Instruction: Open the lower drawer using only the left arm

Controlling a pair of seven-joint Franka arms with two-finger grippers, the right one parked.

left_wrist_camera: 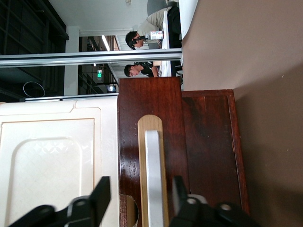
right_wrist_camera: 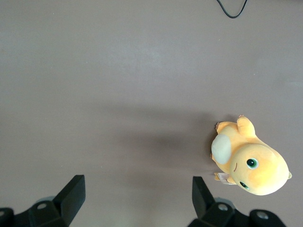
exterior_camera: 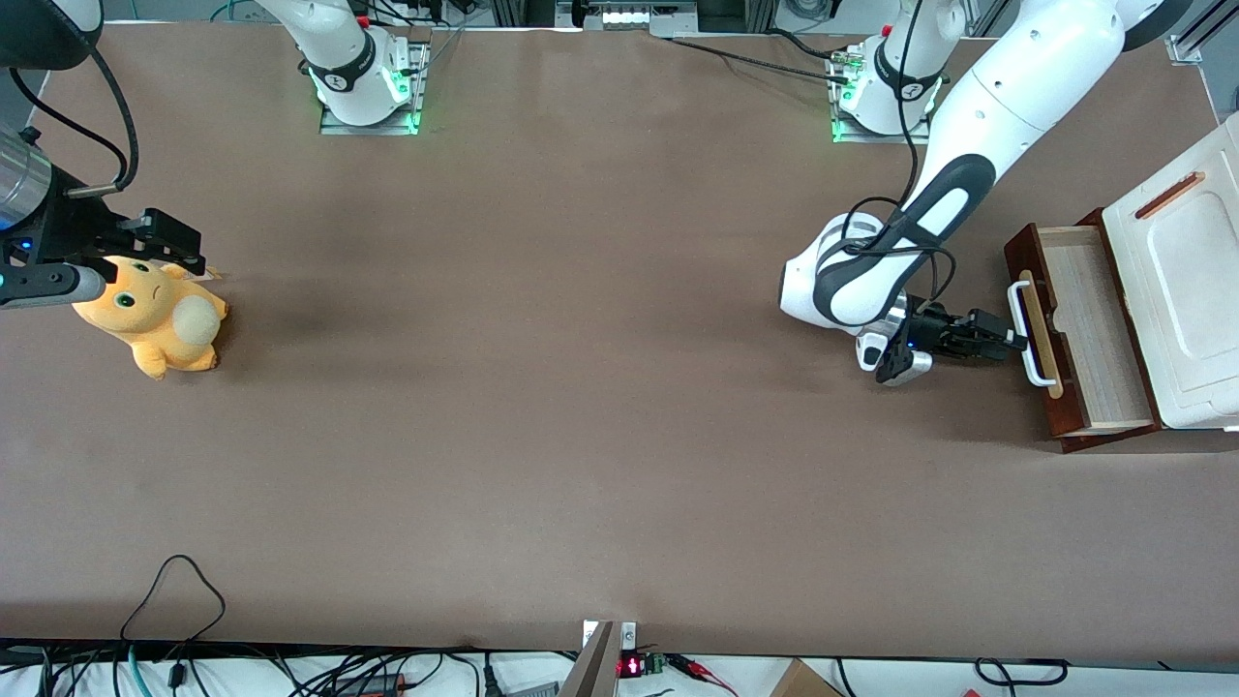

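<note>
Lower drawer point(exterior_camera: 1089, 334): pulled partway out of the cabinet, pale wood interior showing, dark reddish-brown front facing the working arm; at the working arm's end of the counter
Handle point(exterior_camera: 1026, 334): white loop on a pale wood strip across the drawer front; also seen in the wrist view point(left_wrist_camera: 154, 179)
Left arm point(exterior_camera: 929, 213): glossy white with dark grey panels, reaching low from its base to the drawer front, black cable looped around it
Gripper point(exterior_camera: 1007, 339): right at the handle; jaws spread apart, one finger on each side of the white loop, not clamped on it
Fingers point(left_wrist_camera: 101, 194): black, standing clear of the handle bar
Cabinet point(exterior_camera: 1186, 281): white moulded top, above the drawer
Plush toy point(exterior_camera: 155, 324): orange, lying on the counter toward the parked arm's end
Counter point(exterior_camera: 542, 416): brown surface
</note>
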